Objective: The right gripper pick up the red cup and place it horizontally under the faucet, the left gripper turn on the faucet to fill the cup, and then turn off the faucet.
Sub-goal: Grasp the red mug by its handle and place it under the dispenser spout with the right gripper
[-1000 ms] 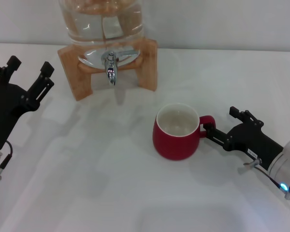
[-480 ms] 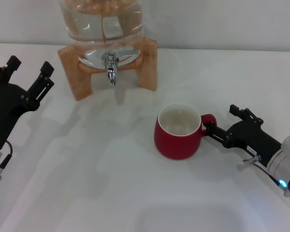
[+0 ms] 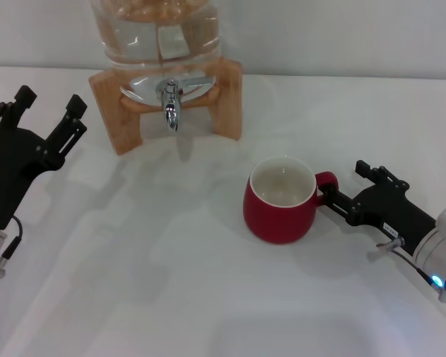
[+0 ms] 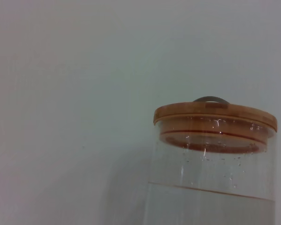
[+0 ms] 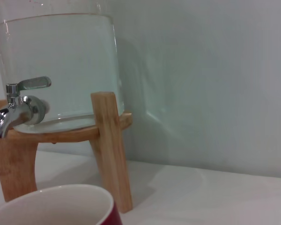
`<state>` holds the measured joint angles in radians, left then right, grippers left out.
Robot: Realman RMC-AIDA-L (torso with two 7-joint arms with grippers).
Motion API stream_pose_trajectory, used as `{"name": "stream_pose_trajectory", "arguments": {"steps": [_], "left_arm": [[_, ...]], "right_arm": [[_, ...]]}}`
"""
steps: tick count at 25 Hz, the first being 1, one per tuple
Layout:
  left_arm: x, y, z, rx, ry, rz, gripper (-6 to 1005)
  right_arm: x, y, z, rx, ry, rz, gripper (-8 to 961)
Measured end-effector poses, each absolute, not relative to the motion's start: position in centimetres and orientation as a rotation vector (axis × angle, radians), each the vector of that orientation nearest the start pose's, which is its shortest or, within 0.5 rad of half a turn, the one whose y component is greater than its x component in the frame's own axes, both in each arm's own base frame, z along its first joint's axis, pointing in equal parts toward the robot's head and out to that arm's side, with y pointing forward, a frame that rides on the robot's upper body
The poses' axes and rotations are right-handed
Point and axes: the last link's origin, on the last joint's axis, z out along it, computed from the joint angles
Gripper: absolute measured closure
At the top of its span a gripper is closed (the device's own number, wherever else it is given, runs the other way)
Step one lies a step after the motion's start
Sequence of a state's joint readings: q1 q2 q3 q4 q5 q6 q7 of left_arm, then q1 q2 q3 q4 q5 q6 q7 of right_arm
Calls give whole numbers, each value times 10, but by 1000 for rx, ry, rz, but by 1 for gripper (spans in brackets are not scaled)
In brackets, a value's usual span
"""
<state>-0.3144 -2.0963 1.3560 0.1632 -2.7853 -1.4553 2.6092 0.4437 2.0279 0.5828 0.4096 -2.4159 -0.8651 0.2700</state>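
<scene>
The red cup [image 3: 281,201] stands upright on the white table, right of and in front of the faucet [image 3: 169,102]. Its white rim also shows in the right wrist view [image 5: 56,202]. My right gripper [image 3: 330,196] reaches in from the right and is hooked through the cup's loop handle, nearly wide open. The chrome faucet, lever level, sticks out of the glass water jar [image 3: 157,33] on its wooden stand [image 3: 111,111]; it also shows in the right wrist view [image 5: 14,105]. My left gripper [image 3: 49,100] is open and empty, left of the stand.
The jar's wooden lid [image 4: 215,116] and water level show in the left wrist view. A pale wall runs behind the jar. The white table [image 3: 171,282] stretches in front of the cup and stand.
The right gripper and the red cup have shifted together a little to the right. The left gripper has barely moved.
</scene>
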Motion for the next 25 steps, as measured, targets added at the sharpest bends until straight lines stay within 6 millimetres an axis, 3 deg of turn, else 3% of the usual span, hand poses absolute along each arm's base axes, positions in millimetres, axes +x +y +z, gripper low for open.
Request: {"name": "stream_pose_trajectory", "arguments": {"steps": [8, 19, 21, 25], "left_arm": [[-316, 287, -1, -1714, -524, -1055, 107], [-316, 287, -1, -1715, -524, -1055, 107], [-317, 287, -1, -1714, -525, -1054, 107], [-317, 286, -1, -1710, -527, -1054, 107]], "right_arm": [[284, 320, -94, -2079, 660, 669, 184], [278, 316, -100, -2131, 585, 658, 629], [276, 317, -100, -2134, 578, 661, 826], [274, 317, -101, -2136, 568, 662, 835]]}}
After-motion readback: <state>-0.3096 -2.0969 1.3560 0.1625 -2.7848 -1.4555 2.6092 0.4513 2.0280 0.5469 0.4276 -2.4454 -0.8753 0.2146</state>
